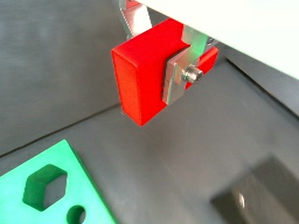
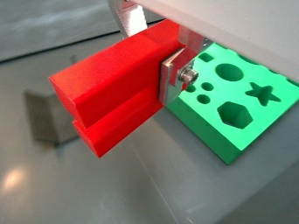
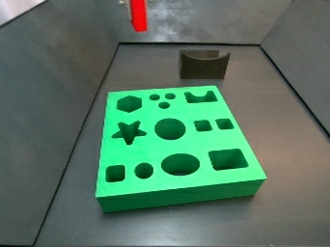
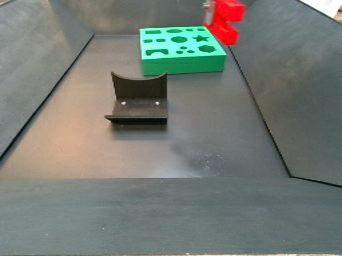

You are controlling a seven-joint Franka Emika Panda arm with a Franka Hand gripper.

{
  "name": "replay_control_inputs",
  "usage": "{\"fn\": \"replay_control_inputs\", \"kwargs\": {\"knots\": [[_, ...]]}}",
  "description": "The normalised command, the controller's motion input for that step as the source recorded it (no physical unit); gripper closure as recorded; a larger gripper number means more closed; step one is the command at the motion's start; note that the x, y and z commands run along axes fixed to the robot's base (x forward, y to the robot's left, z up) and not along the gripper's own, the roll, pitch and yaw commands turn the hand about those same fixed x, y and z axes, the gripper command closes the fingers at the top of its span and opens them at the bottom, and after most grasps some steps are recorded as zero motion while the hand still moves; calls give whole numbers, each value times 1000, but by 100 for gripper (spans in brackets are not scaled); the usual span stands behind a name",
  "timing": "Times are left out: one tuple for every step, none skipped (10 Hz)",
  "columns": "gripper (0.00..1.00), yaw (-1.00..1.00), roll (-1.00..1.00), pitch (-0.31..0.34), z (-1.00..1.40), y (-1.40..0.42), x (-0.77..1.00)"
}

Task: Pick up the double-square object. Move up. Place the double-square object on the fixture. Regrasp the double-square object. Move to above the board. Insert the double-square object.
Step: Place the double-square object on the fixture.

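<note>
Clearly the double-square object (image 2: 111,96) was off the floor, clamped in the gripper (image 1: 176,63) and carried high in the air. In both wrist views a flat silver finger (image 1: 184,68) pressed flush against one broad side of the red block, a screw head showing on the plate; the opposite finger was hidden behind the piece. The fingers were closed onto the block near its upper end, so most of the red body hung out past and below the plates. In a wrist view the notch between the two squares ran along the block's long face, pointing away from the fingers.

In a side view the red piece (image 3: 137,13) hung upright near the top edge of the picture, well above the dark floor and apart from the fixture (image 3: 203,63) and the board (image 3: 175,145). In a side view the block (image 4: 227,20) appeared over the far end of the board (image 4: 183,50), though its height above it could not be judged. The fixture (image 4: 138,98) stood alone on the floor, nearer that camera, its curved dip holding nothing.
</note>
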Motion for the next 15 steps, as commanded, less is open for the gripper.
{"fn": "replay_control_inputs", "kwargs": {"knots": [[100,-837,32,-104,-105,-108,1000],[100,-677,46,-86,-103,-103,1000],[100,-394,75,-48,-99,-94,1000],[100,-214,99,-31,-98,-86,1000],[100,-134,111,-22,-97,-80,1000],[100,-99,114,-18,-95,-76,1000],[100,-41,110,-8,-90,-69,1000],[100,-8,117,4,-88,-64,1000],[100,-61,-1000,51,207,839,1000],[100,-58,-1000,53,224,884,1000],[100,-78,-1000,76,210,886,1000],[100,-83,-1000,90,165,835,1000],[100,-90,-1000,98,102,706,976],[100,-100,-1000,104,51,462,831],[100,-108,-1000,110,27,286,725]]}}
